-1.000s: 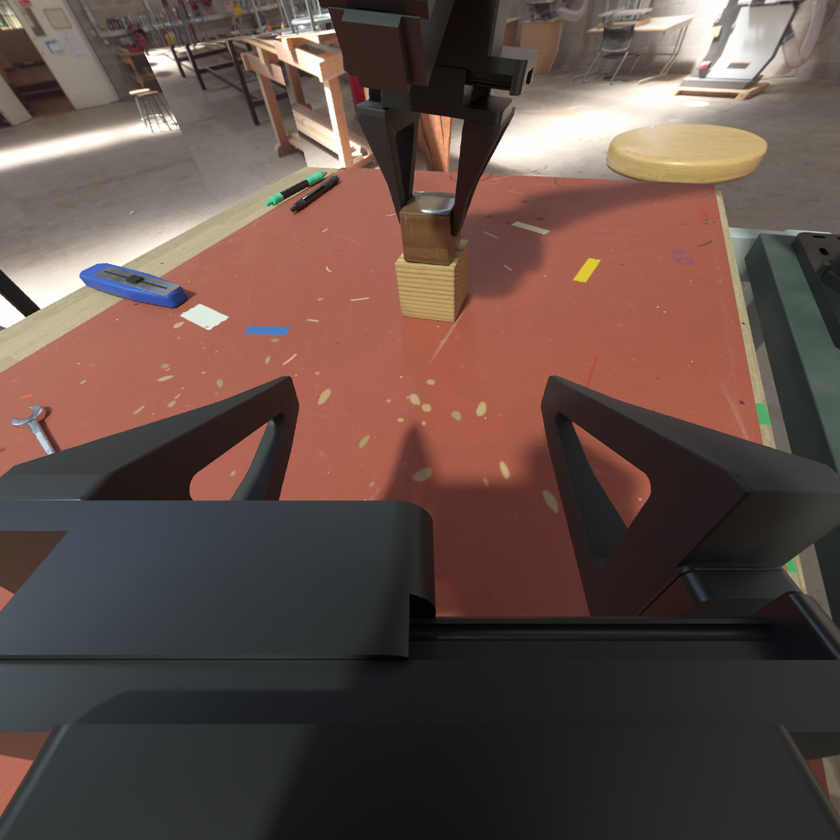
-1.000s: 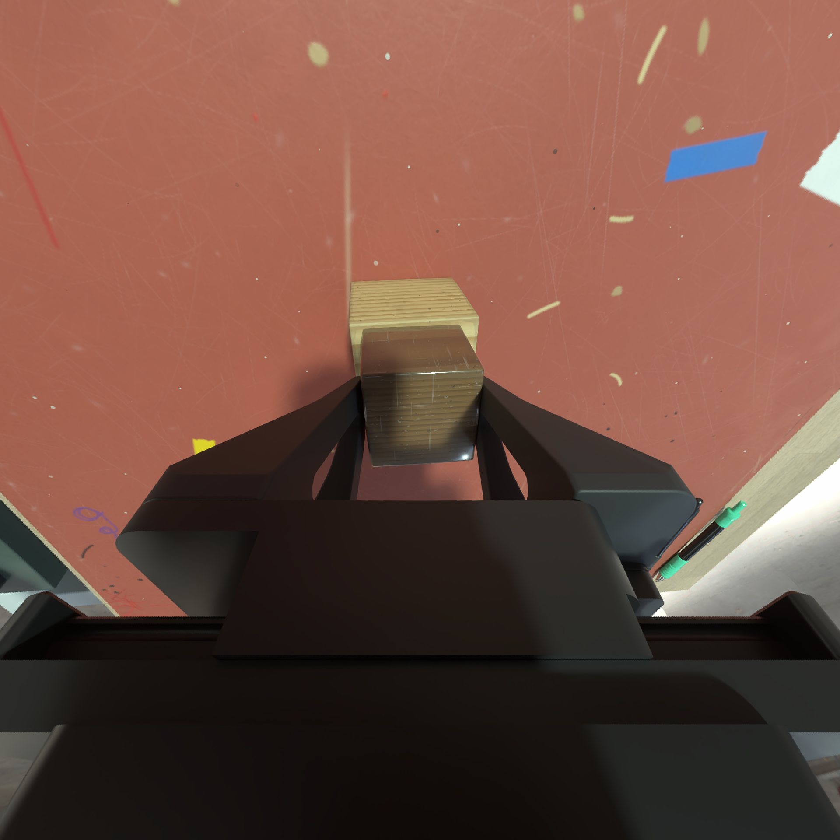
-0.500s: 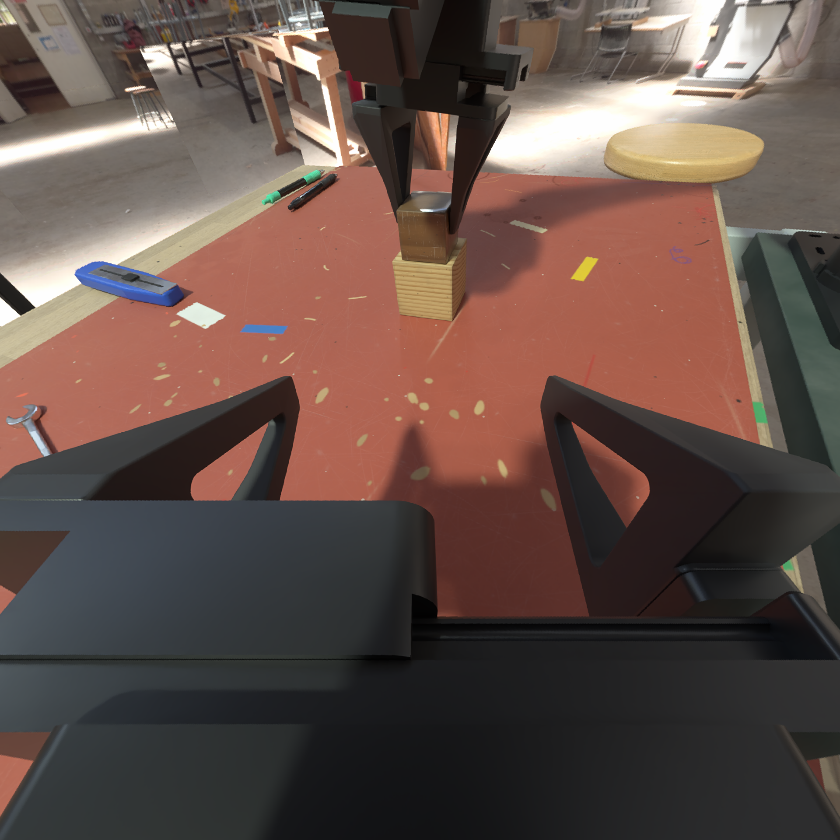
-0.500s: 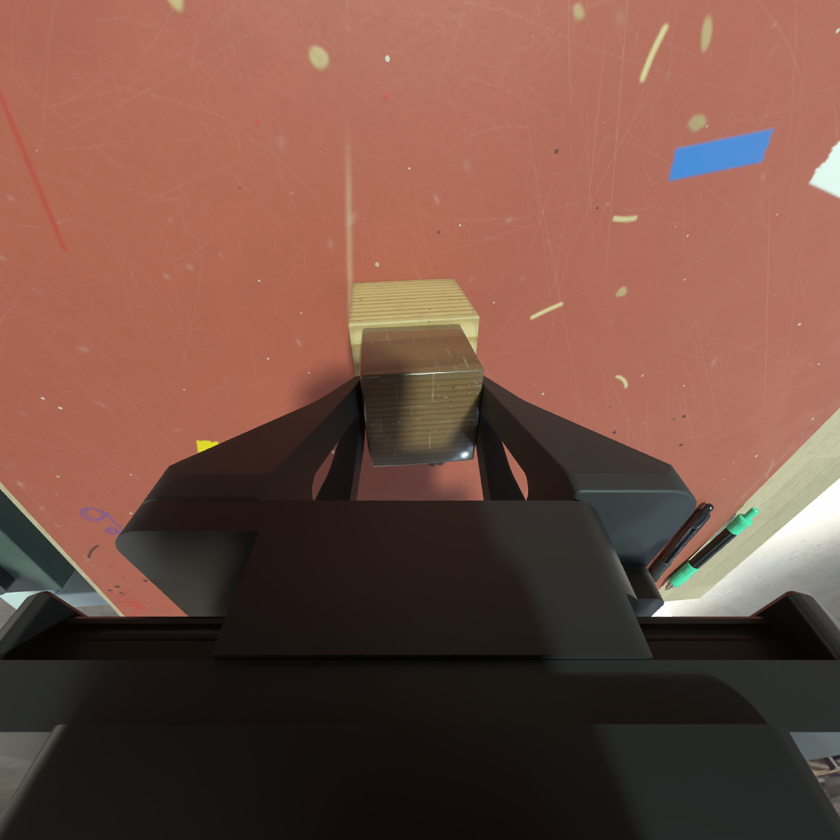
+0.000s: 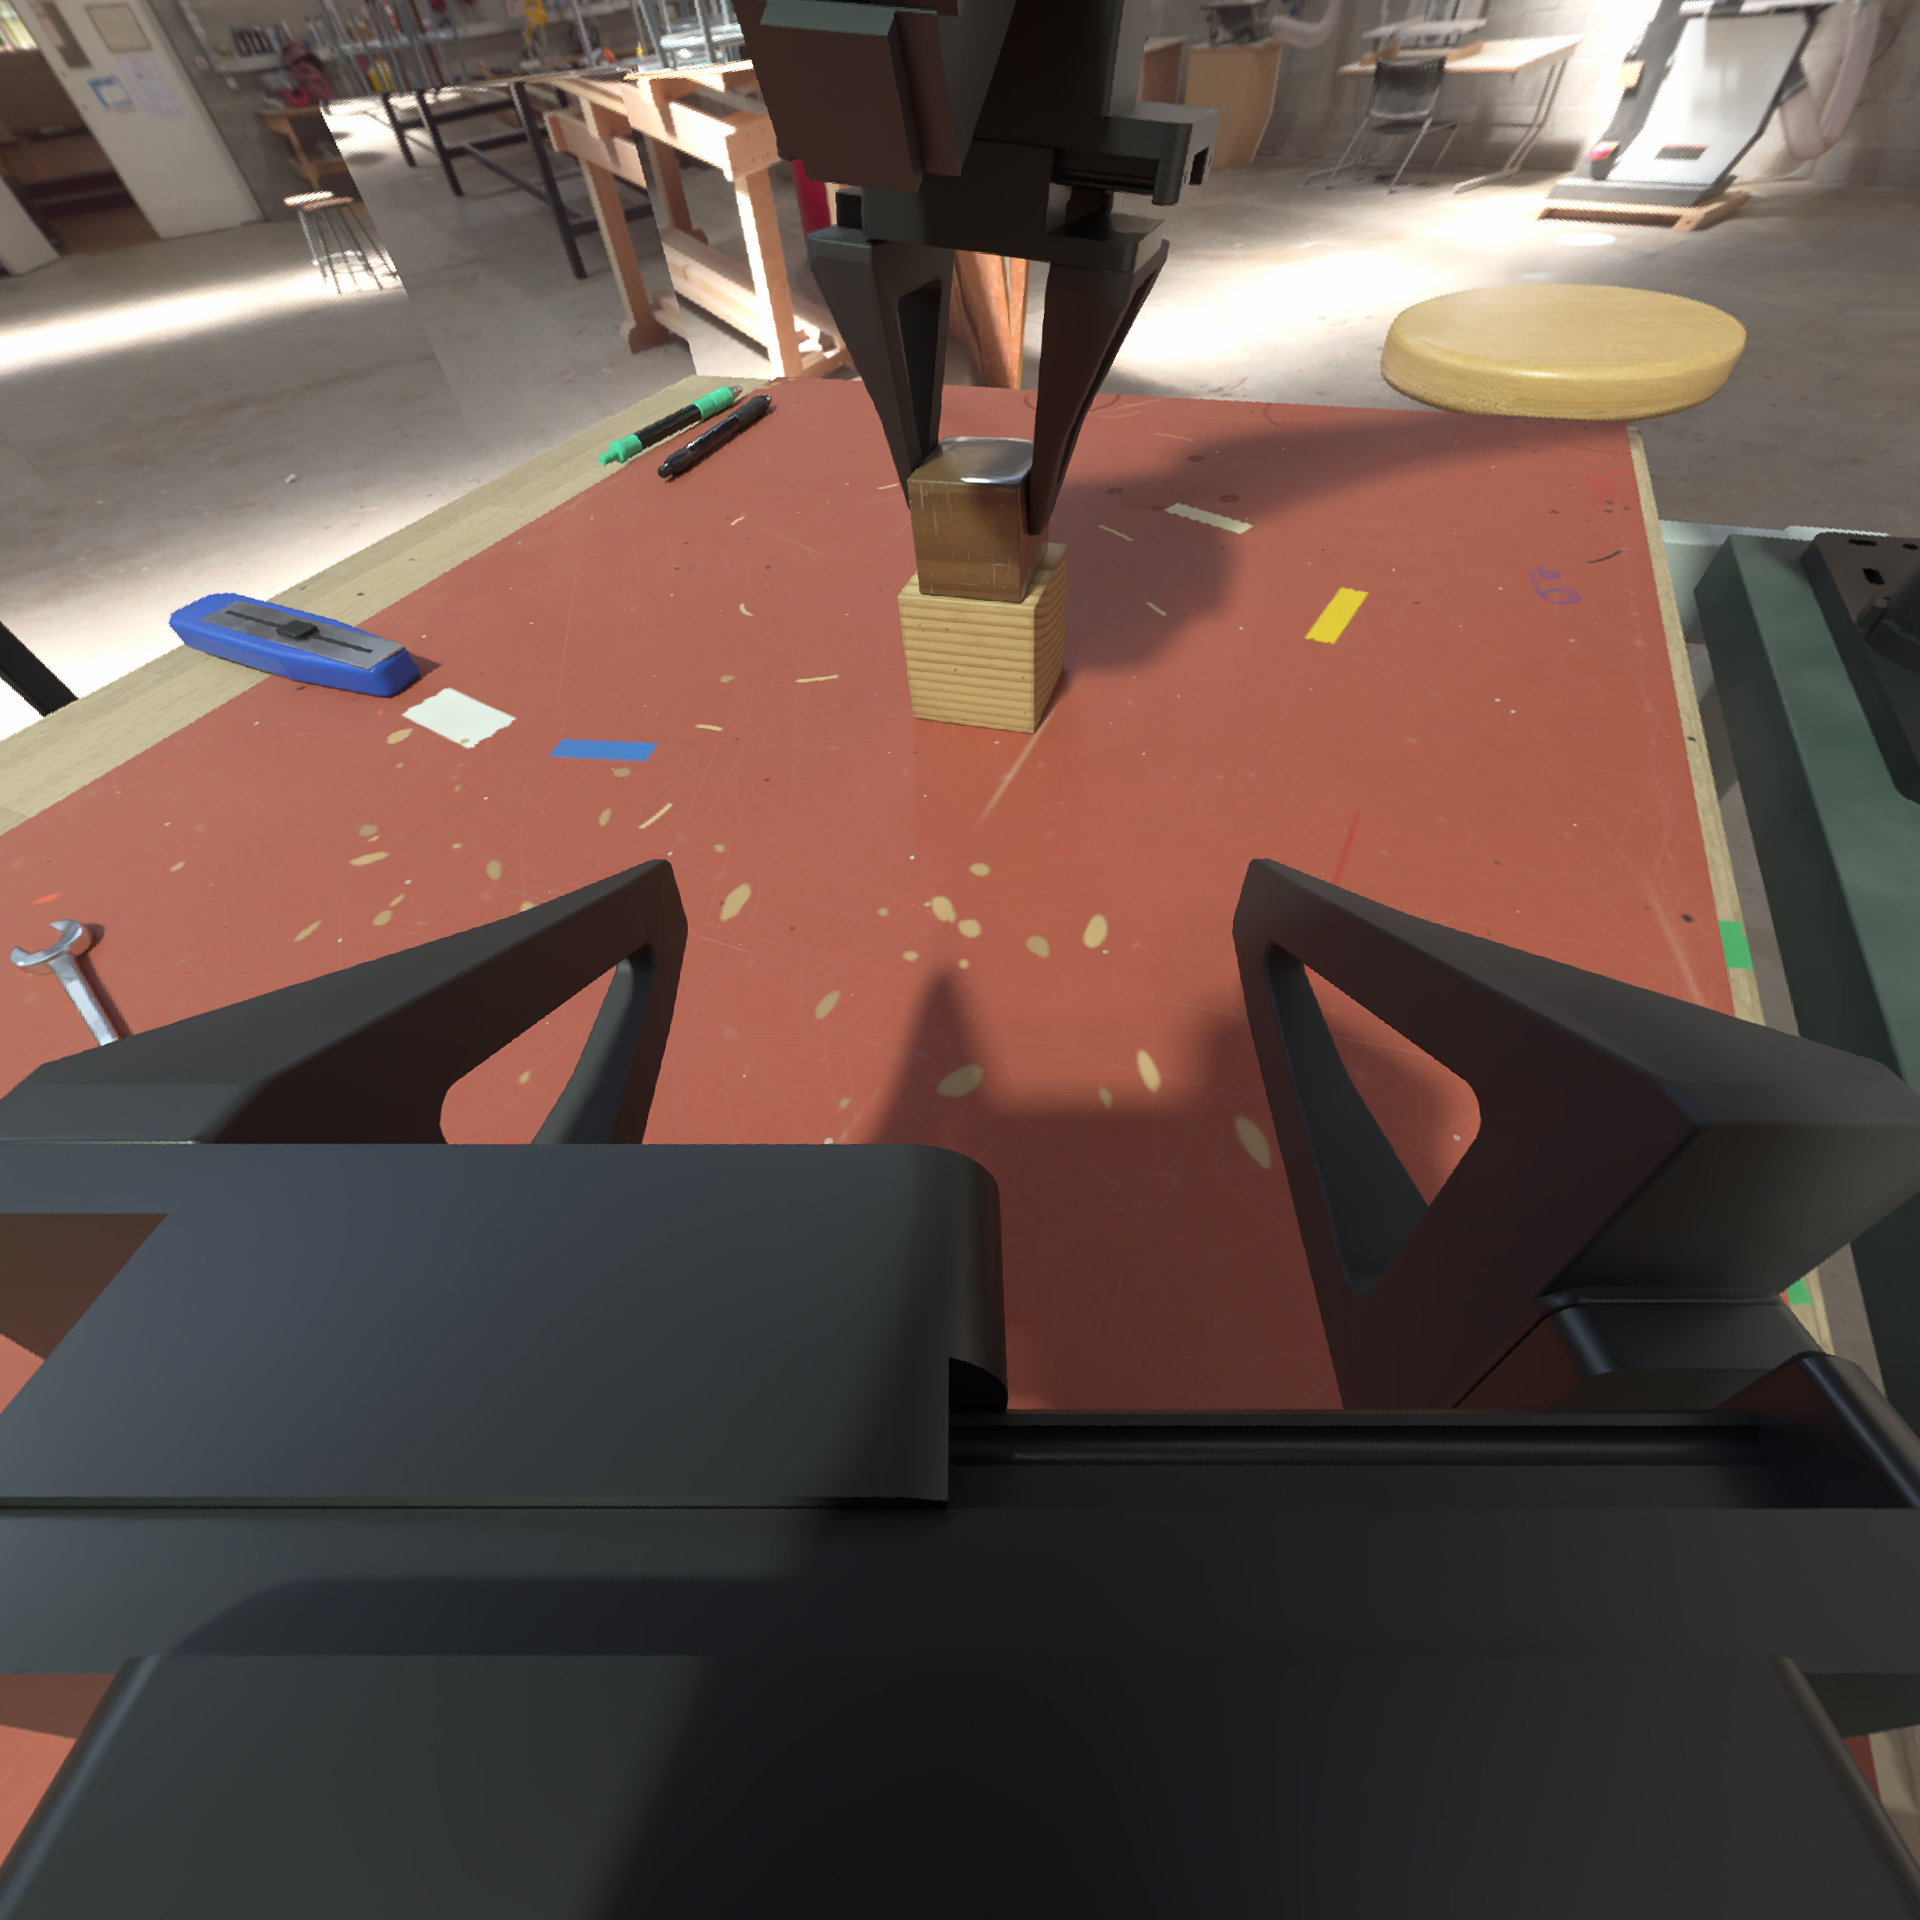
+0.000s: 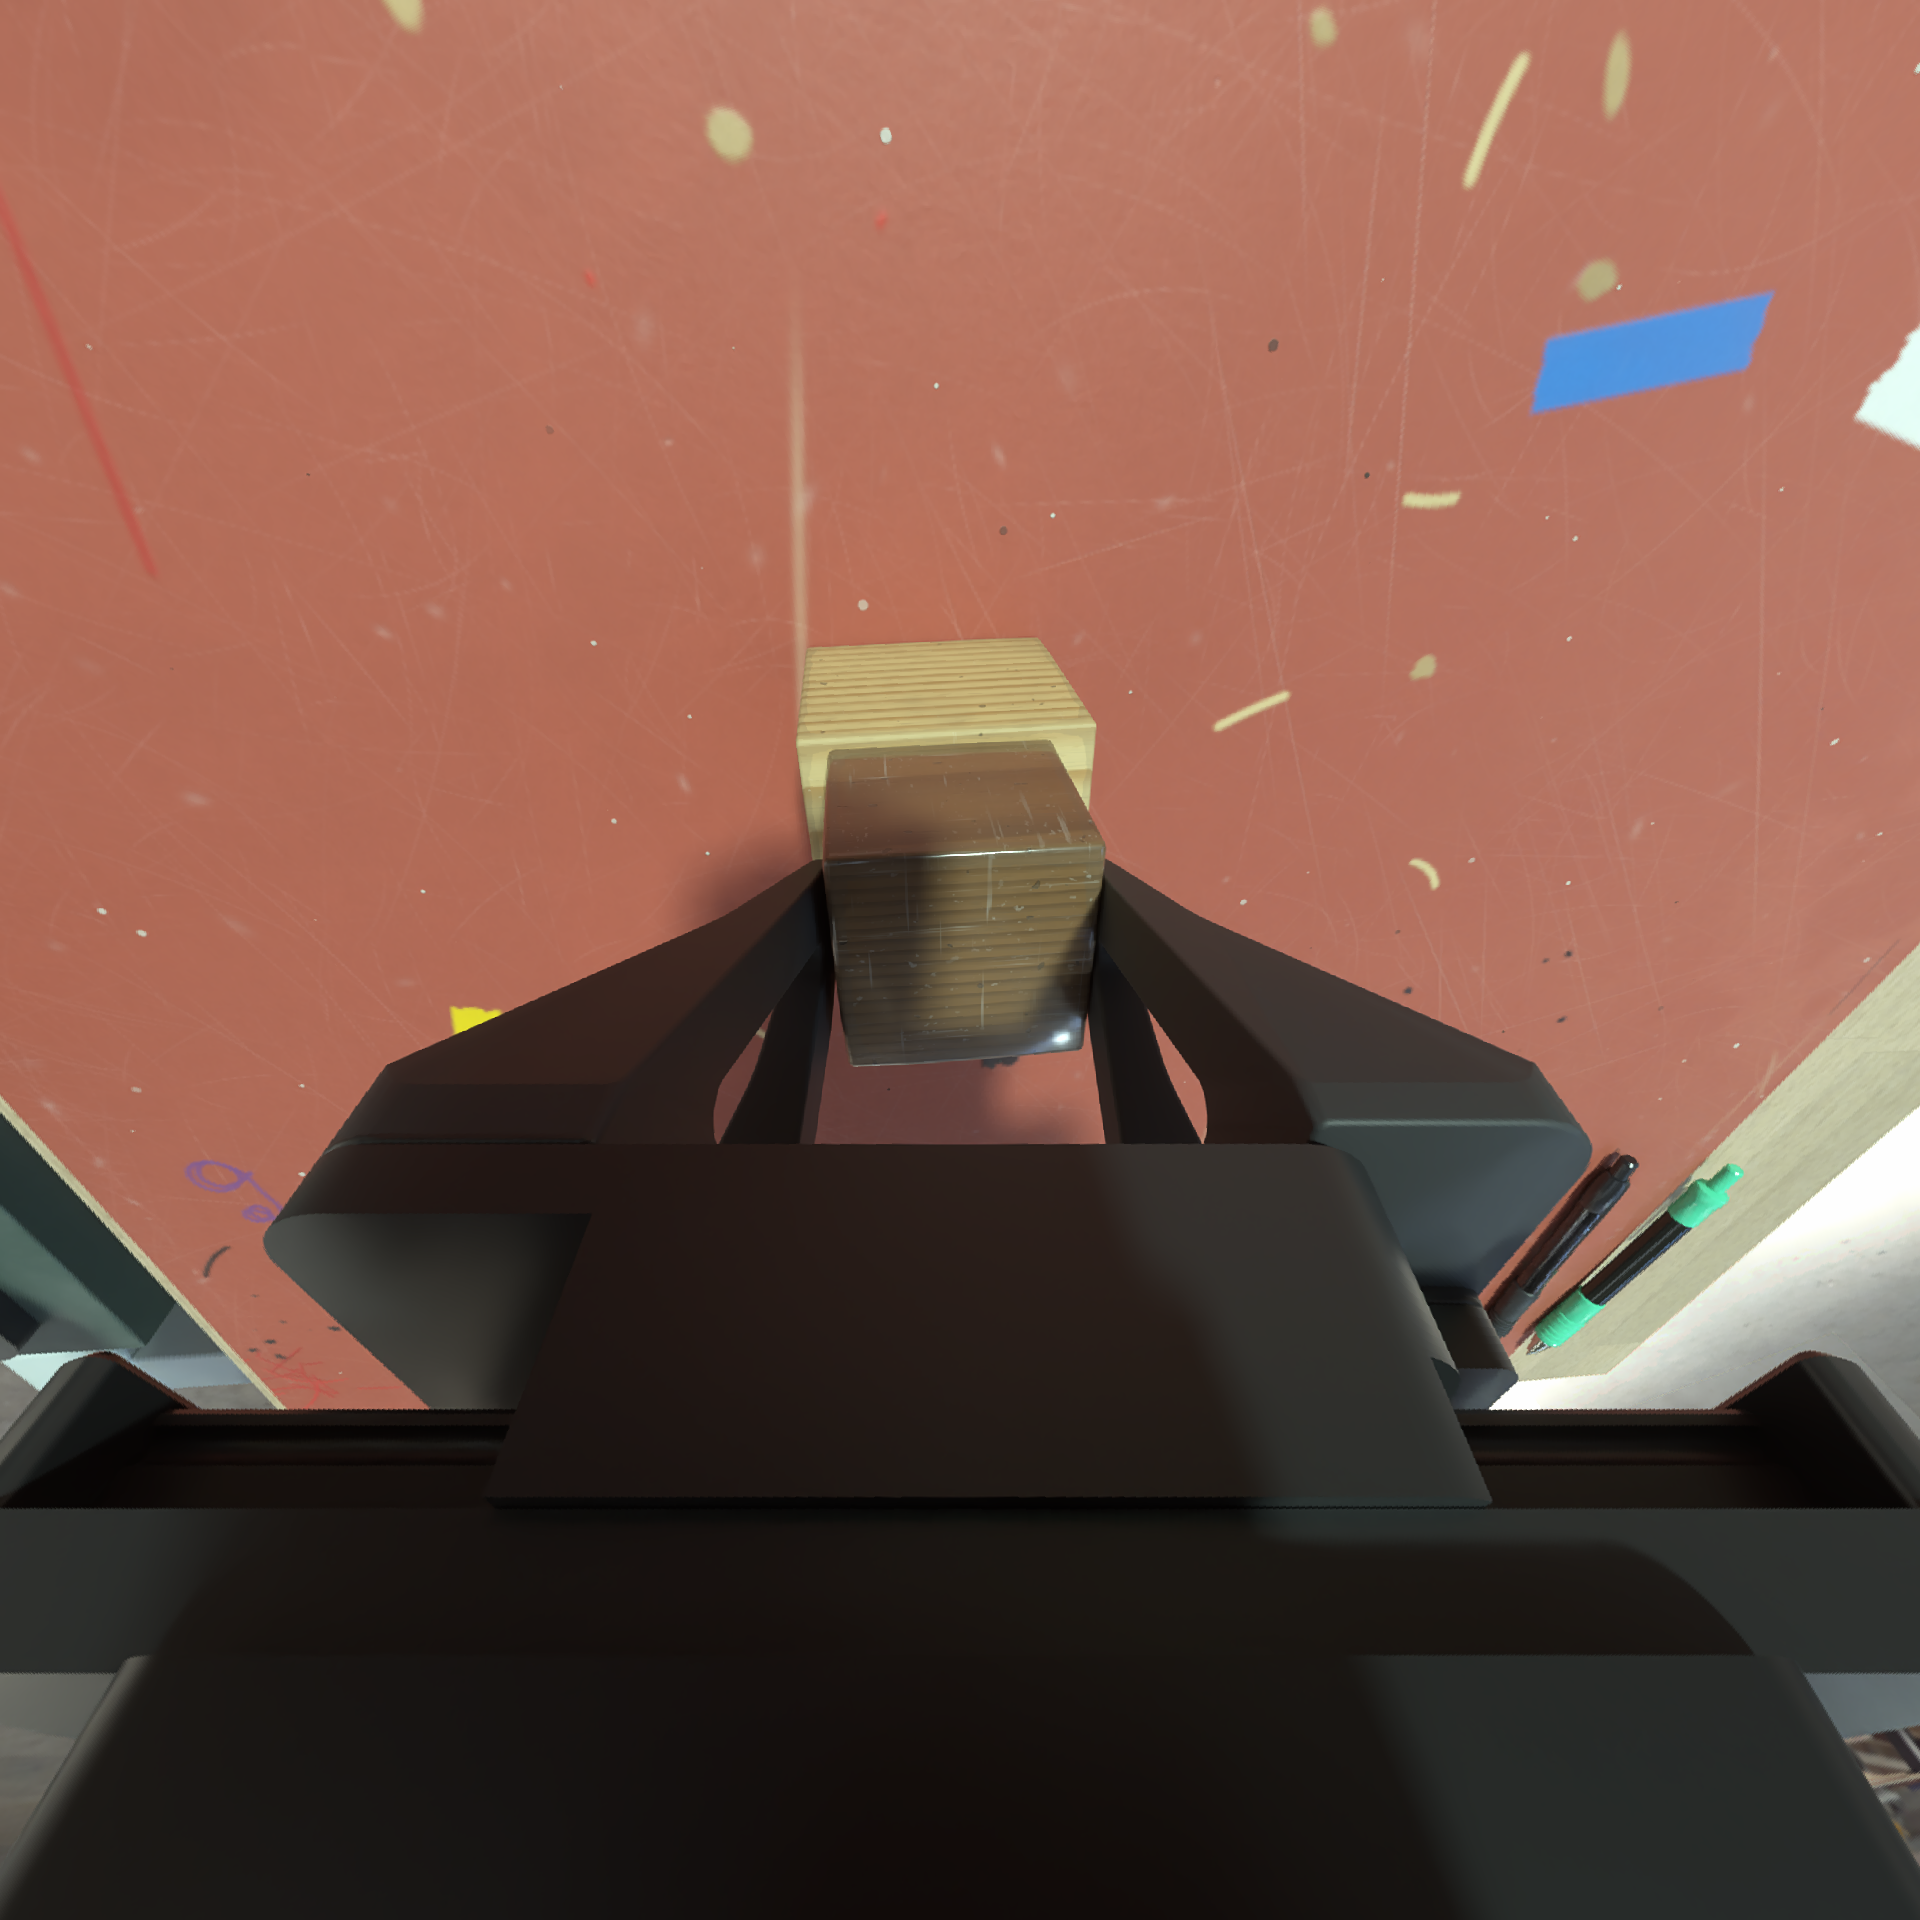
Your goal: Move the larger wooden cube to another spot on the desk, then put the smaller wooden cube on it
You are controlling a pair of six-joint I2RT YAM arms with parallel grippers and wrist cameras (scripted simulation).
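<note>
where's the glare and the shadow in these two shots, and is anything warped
Left wrist view: bright glare on the smaller cube top, the right end effector arm's shadow across the desk, straight desk edges splay outward. Right wrist view: the cube is mostly shaded, with one small highlight at its near corner.
</note>
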